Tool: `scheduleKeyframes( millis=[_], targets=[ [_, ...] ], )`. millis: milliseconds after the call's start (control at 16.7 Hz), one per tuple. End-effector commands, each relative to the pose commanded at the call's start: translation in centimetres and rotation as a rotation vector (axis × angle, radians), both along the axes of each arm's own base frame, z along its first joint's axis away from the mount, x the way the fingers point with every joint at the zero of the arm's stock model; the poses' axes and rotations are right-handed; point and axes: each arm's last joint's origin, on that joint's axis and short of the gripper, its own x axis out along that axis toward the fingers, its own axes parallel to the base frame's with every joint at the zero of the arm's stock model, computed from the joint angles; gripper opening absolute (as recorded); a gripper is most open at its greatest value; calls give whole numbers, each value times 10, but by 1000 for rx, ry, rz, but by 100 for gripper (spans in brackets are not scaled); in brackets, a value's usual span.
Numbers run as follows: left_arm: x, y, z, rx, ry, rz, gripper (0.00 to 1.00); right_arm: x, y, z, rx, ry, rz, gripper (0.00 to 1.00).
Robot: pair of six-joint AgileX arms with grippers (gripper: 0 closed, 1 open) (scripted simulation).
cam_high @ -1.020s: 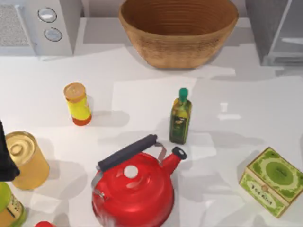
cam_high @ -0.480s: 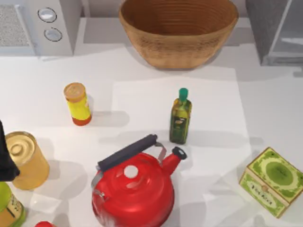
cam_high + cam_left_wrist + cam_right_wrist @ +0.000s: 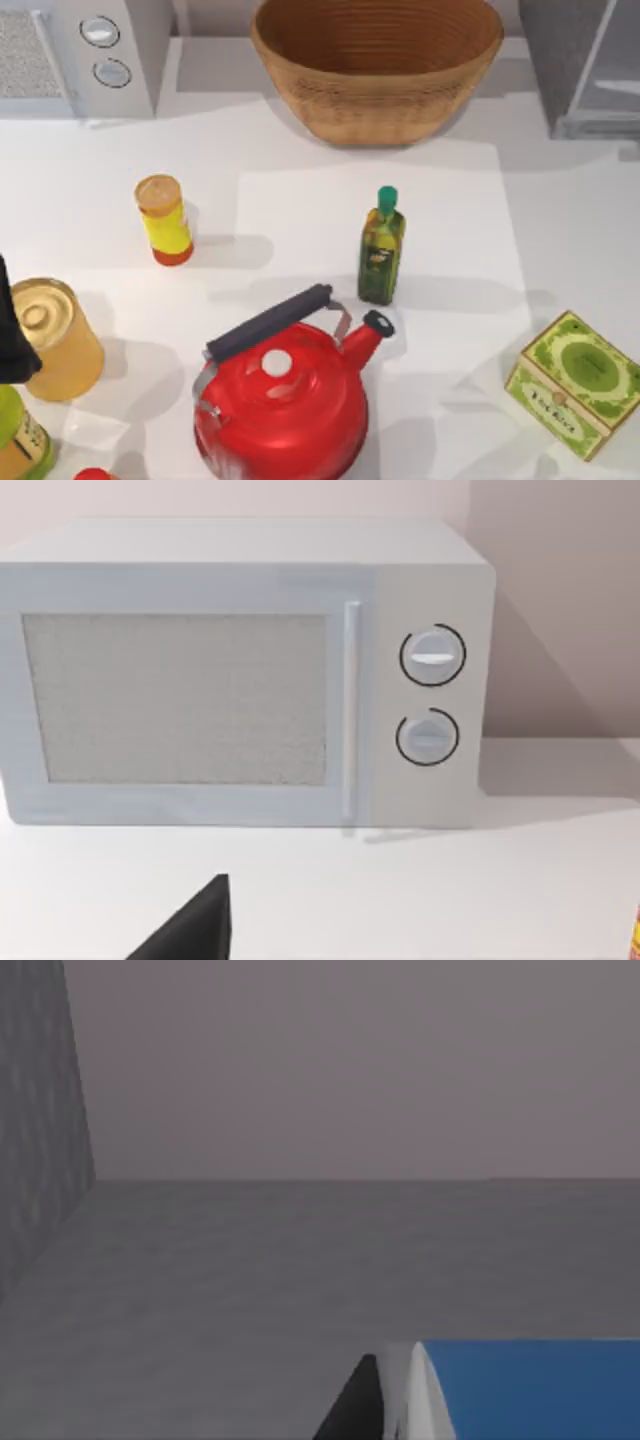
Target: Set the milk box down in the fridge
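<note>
Left arm point(image 3: 12, 330): matte black, blocky. Left finger point(image 3: 190, 930): black, wedge-shaped, pointed tip. Right finger point(image 3: 352, 1405): black, slim, curved edge.

microwave point(image 3: 85, 55): one
wicker basket point(image 3: 377, 65): one
fridge point(image 3: 590, 65): one
red kettle point(image 3: 283, 395): one
olive-oil bottle point(image 3: 381, 247): one
green tea box point(image 3: 573, 383): one
yellow canister point(image 3: 164, 220): one
gold can point(image 3: 55, 338): one
milk box point(image 3: 525, 1390): one

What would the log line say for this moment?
right claw: holding milk box inside fridge | left arm: parked, table's left edge
</note>
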Motion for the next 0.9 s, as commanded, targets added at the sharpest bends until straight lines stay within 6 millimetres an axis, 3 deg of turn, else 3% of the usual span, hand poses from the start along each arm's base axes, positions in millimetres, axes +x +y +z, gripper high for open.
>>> scheduleKeyframes(
  millis=[240,600,900],
  targets=[
    [0,0,0,0,0,0,100,36,0,0,1,5,10,0],
    [0,0,0,0,0,0,100,96,-5,25,-11,-47,-1,0],
    [0,0,0,0,0,0,100,112,-3,26,-7,-21,-9,0]
  ],
)
